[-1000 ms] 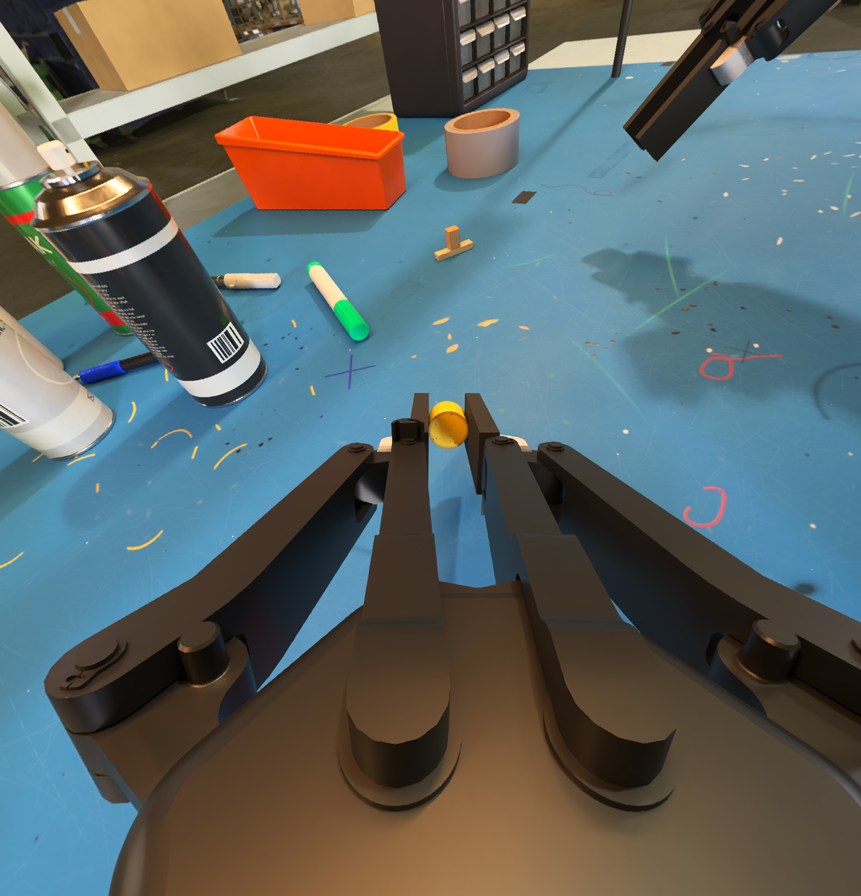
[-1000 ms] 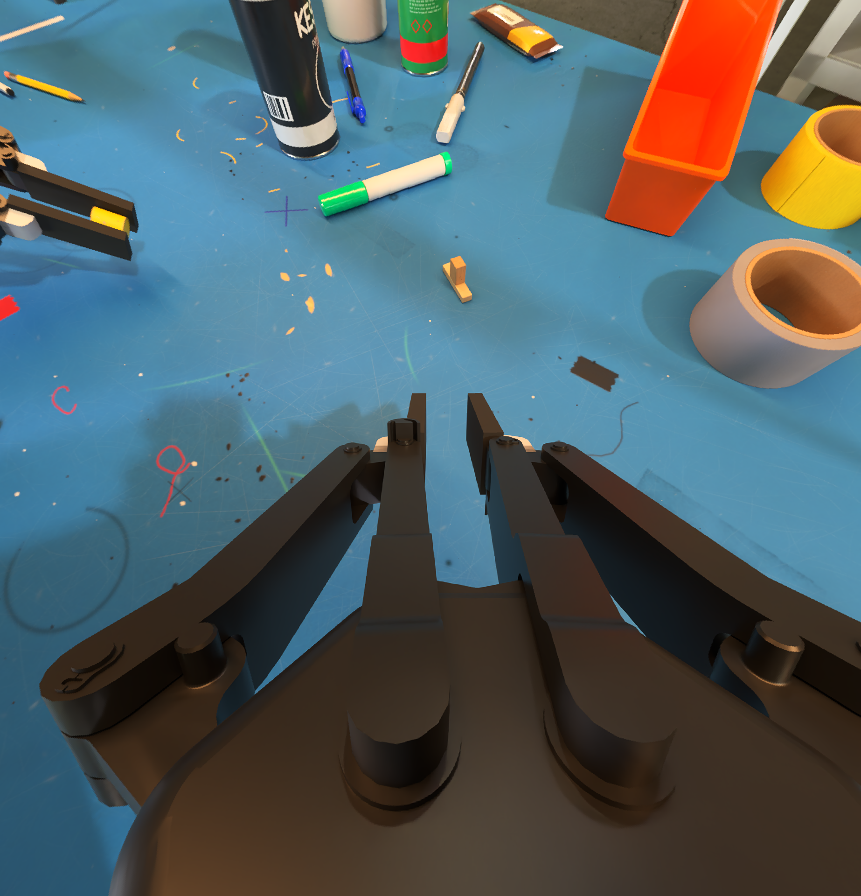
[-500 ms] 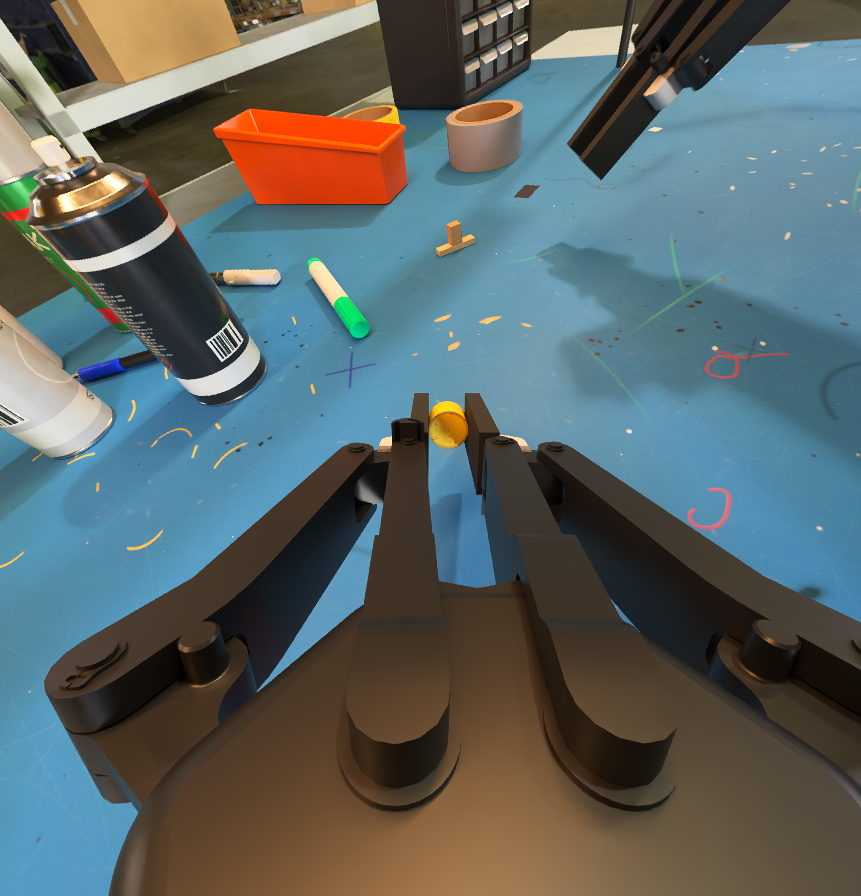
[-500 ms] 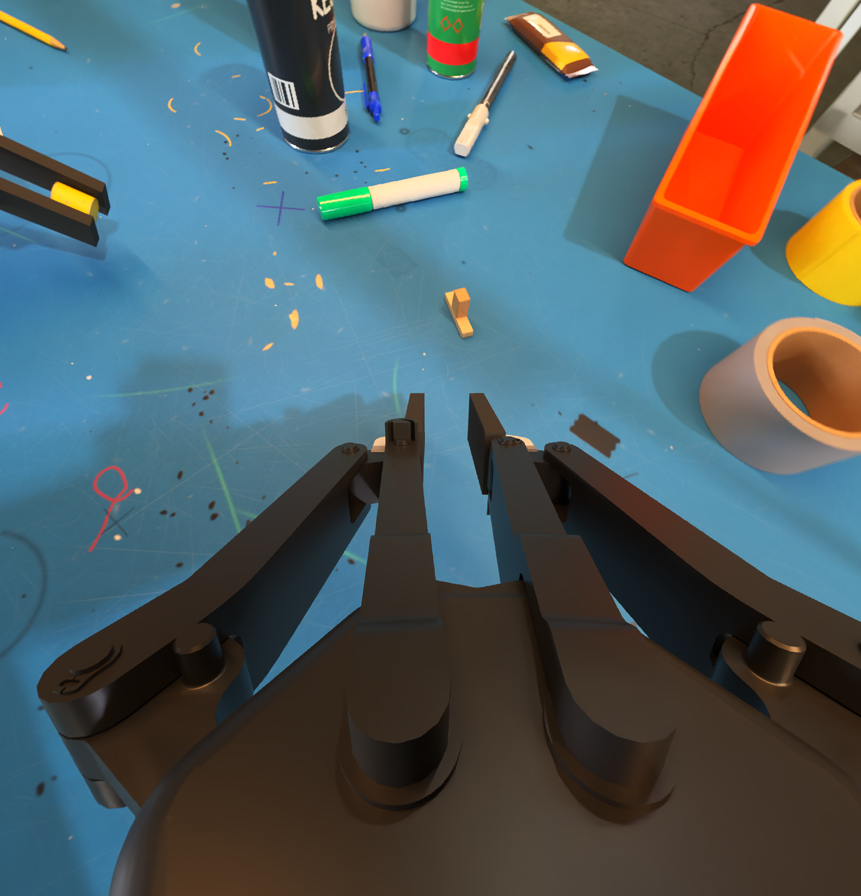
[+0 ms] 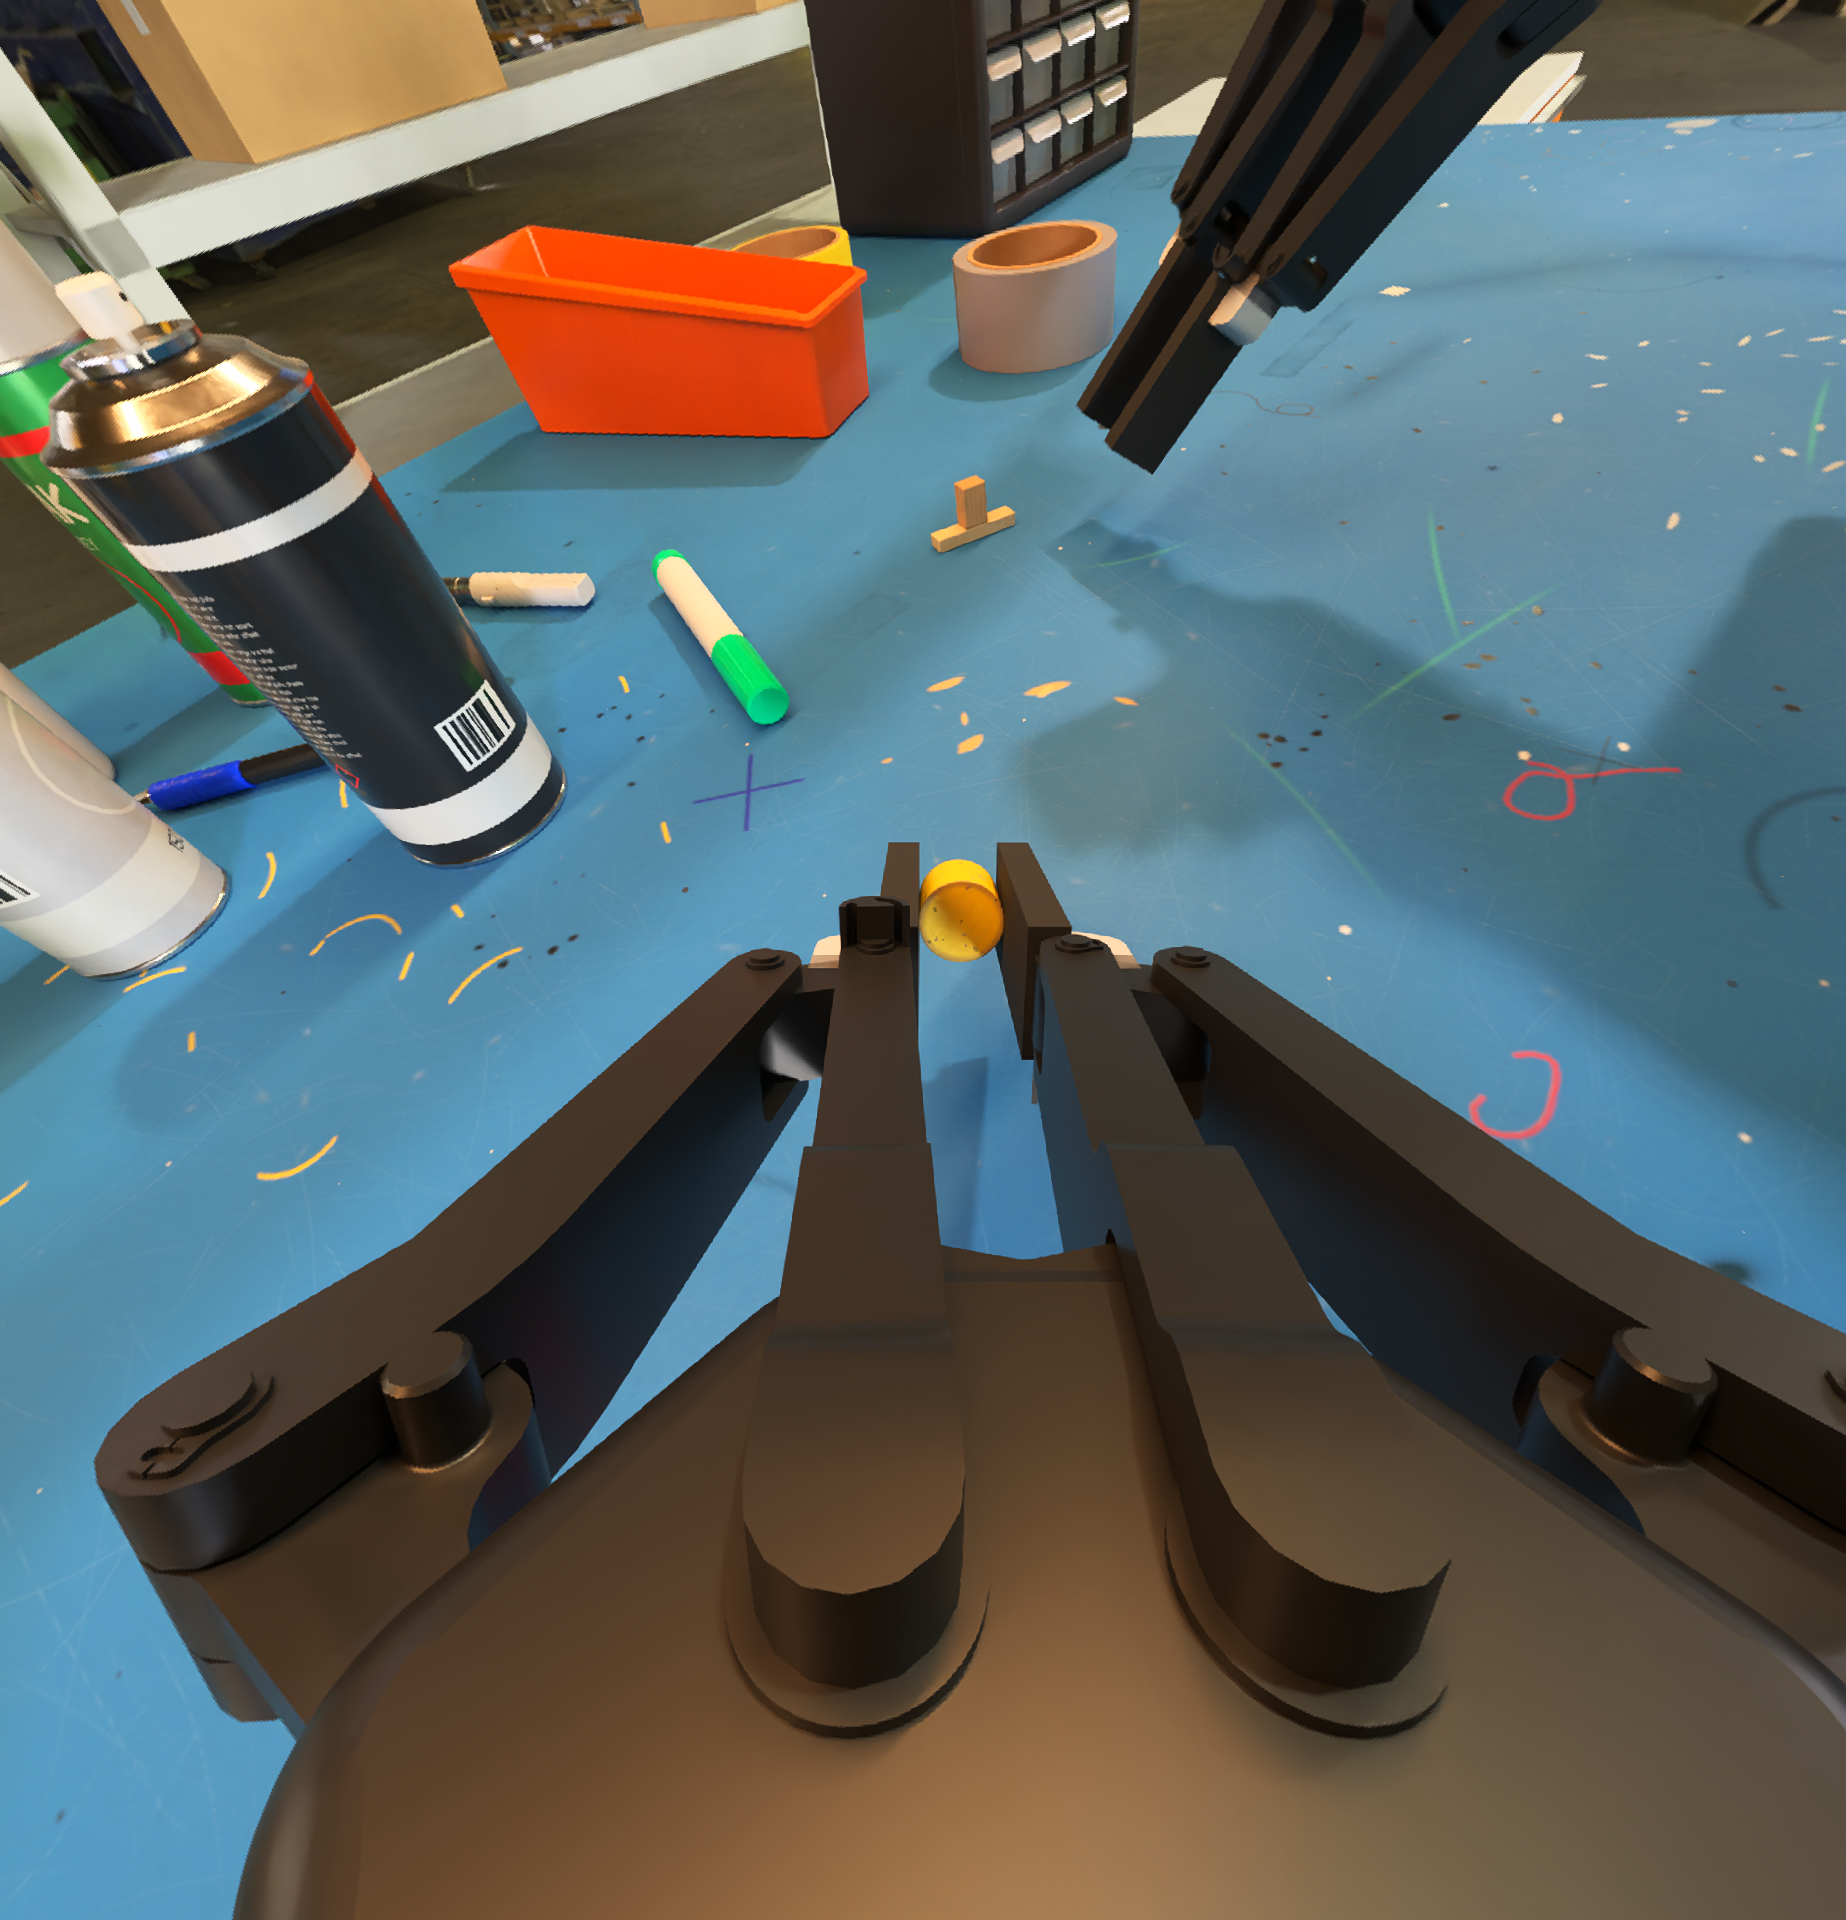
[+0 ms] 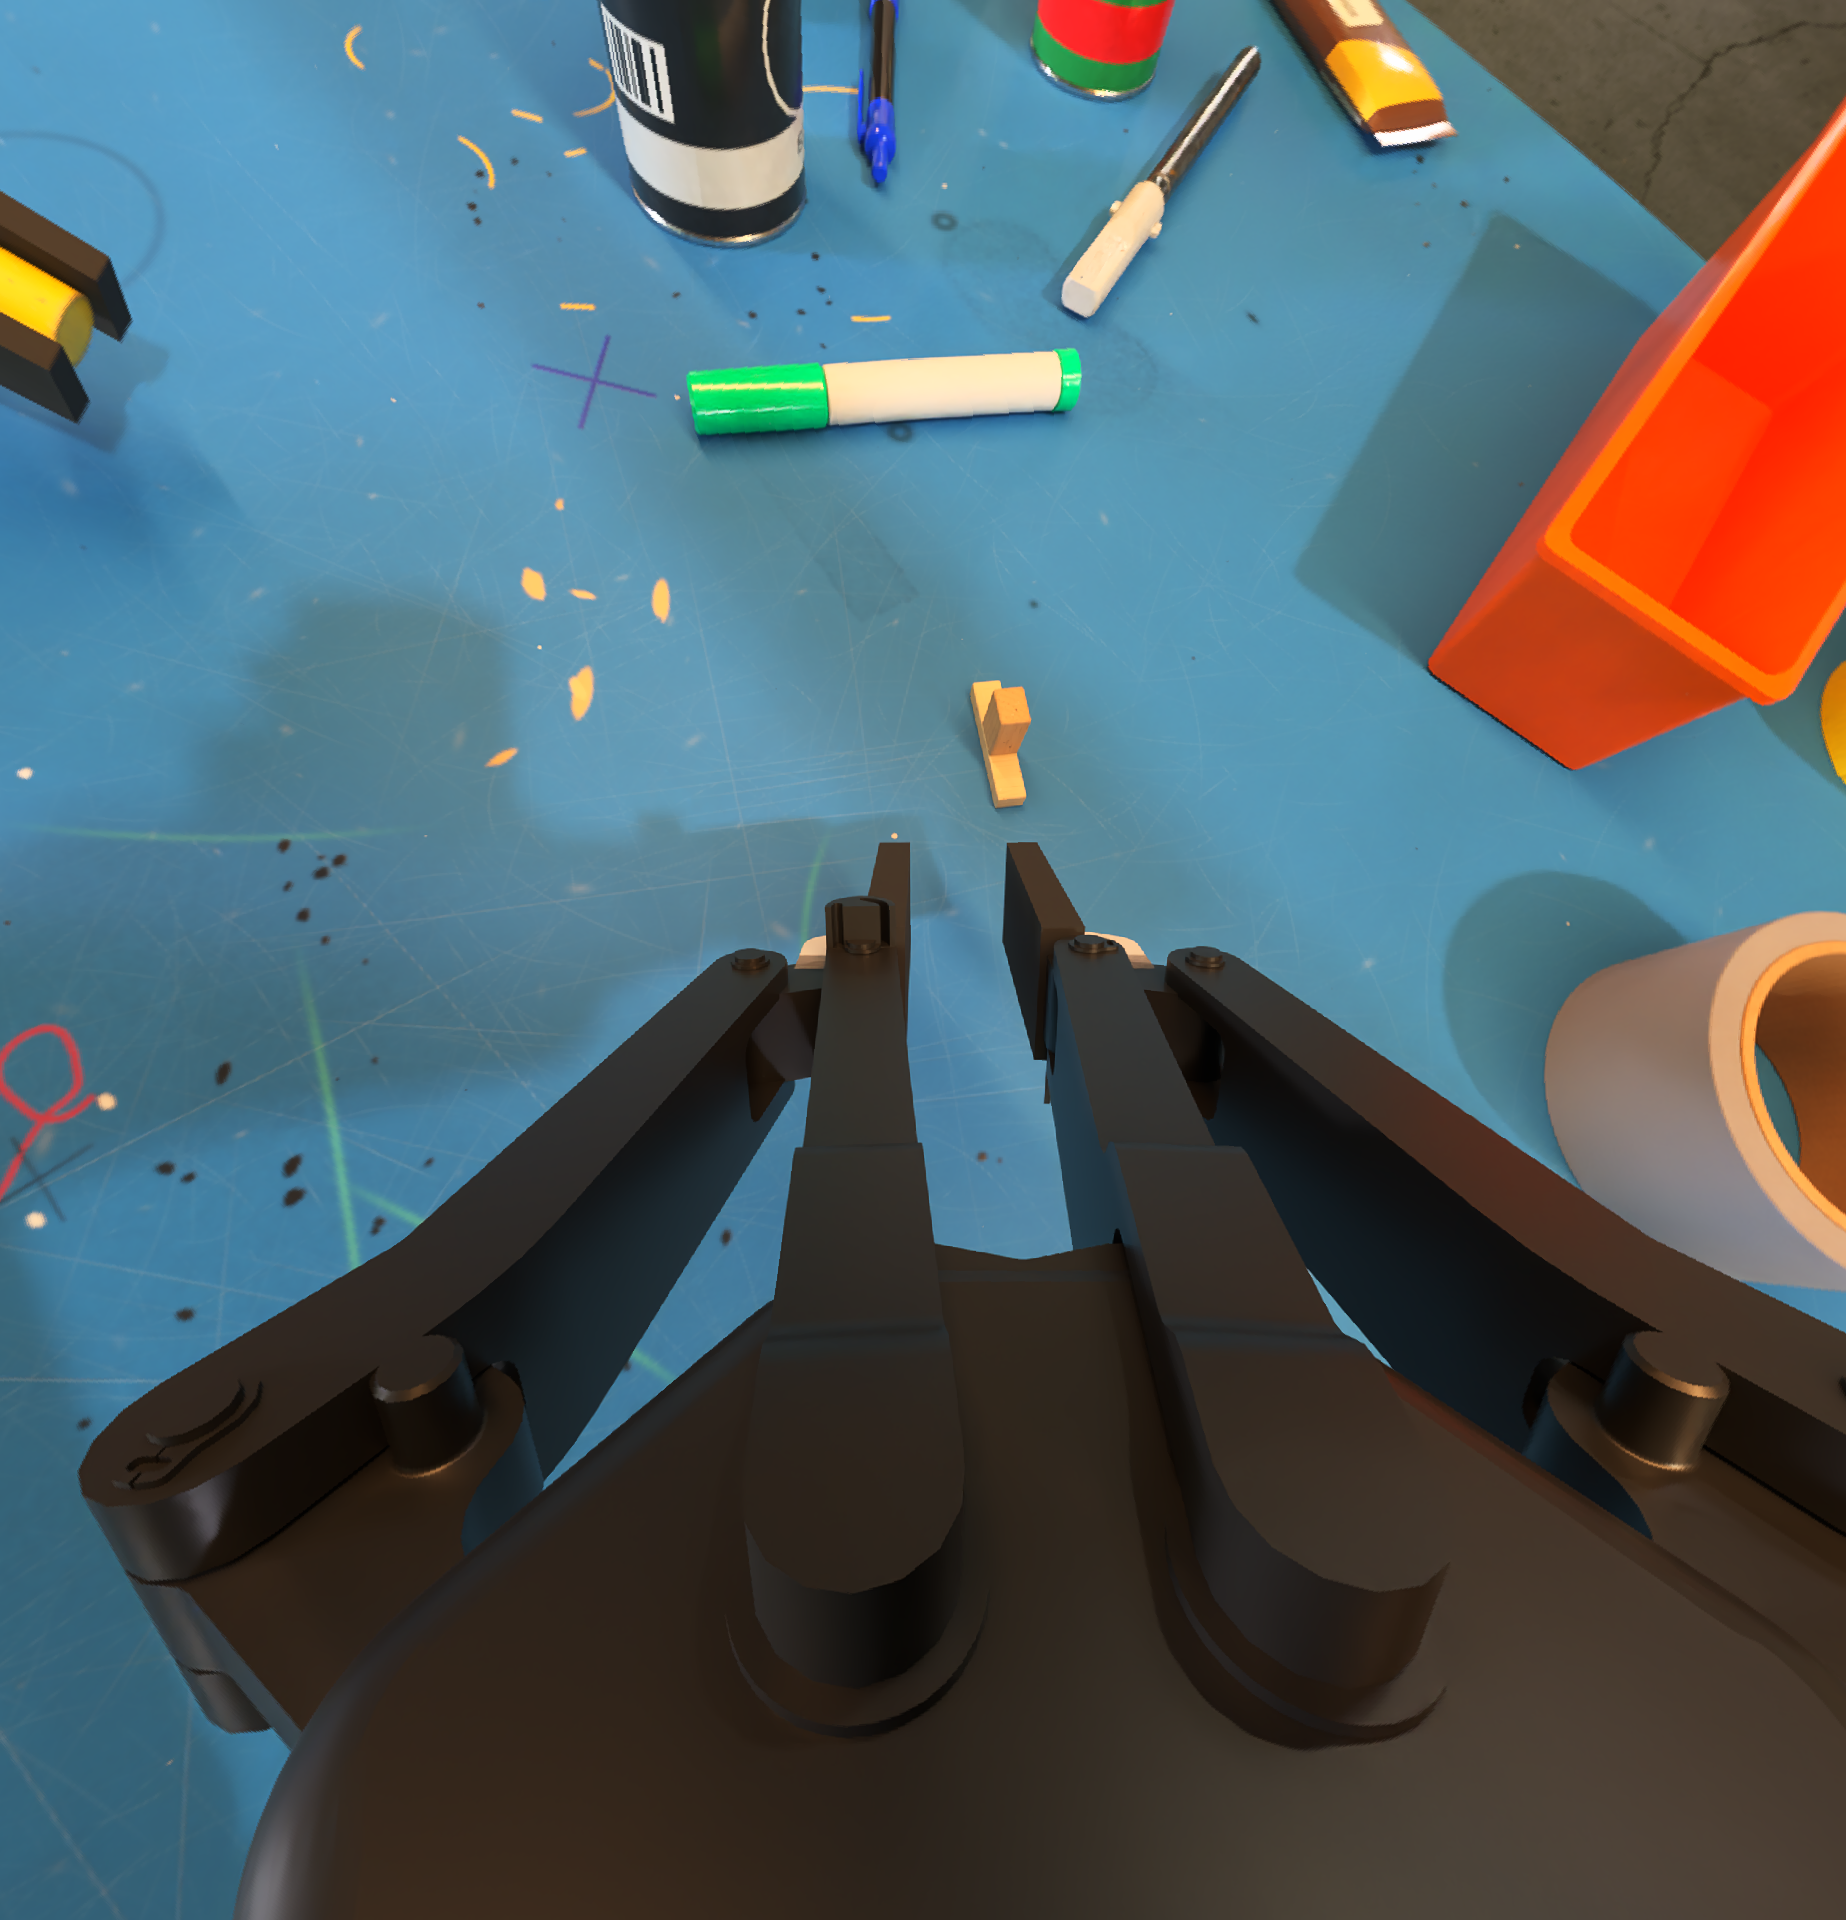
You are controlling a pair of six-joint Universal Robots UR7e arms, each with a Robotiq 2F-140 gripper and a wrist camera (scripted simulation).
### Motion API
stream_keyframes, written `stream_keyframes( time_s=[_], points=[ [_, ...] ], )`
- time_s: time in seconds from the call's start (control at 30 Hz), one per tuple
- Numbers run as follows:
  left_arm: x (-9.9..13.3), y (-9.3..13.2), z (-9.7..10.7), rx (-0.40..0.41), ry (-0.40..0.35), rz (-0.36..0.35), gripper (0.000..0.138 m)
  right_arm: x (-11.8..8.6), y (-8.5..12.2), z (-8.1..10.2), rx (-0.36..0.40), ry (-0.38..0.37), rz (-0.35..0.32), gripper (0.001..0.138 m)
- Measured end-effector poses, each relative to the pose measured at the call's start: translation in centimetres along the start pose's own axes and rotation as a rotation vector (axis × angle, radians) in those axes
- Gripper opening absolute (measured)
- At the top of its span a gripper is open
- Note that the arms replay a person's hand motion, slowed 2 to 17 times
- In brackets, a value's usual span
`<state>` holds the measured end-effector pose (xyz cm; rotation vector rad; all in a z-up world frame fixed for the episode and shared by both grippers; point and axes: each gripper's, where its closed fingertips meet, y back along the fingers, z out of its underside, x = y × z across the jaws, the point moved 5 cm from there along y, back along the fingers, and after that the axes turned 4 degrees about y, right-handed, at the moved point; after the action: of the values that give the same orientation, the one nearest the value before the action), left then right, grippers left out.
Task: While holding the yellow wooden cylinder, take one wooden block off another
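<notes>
**Operator:** Between my left gripper (image 5: 958, 883)'s fingertips sits the yellow cylinder (image 5: 960, 910), pinched from both sides and held clear above the blue table (image 5: 1262, 644). From the right wrist camera I see it too, far off at the left edge (image 6: 25, 286), clamped between the same two fingers.

**Colleague:** And the right gripper?

**Operator:** My right gripper (image 6: 957, 868) has nothing in it. Its jaws stand a little apart, with bare table showing in the gap. In the left wrist view it hangs above the table, near the grey tape roll (image 5: 1035, 296).

**Colleague:** Where are the blocks?

**Operator:** The small block (image 6: 1007, 716) stands upright on the flat block (image 6: 999, 771), which lies on the table just ahead of my right fingertips and slightly to their right, not touching them. From the left camera the pair (image 5: 971, 516) makes an upside-down T, near the orange bin (image 5: 680, 343).

**Colleague:** Anything close to them?

**Operator:** A green-and-white marker (image 6: 883, 391) lies beyond them, well apart. The dark spray can (image 5: 295, 613) stands farther left, with a blue pen (image 5: 207, 781) beside it.
</notes>
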<state>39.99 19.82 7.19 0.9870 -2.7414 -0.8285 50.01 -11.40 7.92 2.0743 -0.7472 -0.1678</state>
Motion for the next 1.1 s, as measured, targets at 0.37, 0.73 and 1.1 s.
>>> stream_keyframes(
  time_s=[0.37,0.73,1.1],
  points=[
    [0.0,0.0,-0.1,0.004,0.001,0.014,0.020,1.1,-1.9,-0.8,-0.017,0.048,-0.007,0.025],
    [-0.1,0.2,-0.2,0.022,0.018,0.022,0.020,3.6,0.9,1.7,-0.020,-0.080,-0.009,0.024],
    [-0.1,-0.1,-0.1,0.001,0.013,0.035,0.020,3.6,2.4,4.1,-0.039,-0.120,-0.014,0.022]
  ],
)
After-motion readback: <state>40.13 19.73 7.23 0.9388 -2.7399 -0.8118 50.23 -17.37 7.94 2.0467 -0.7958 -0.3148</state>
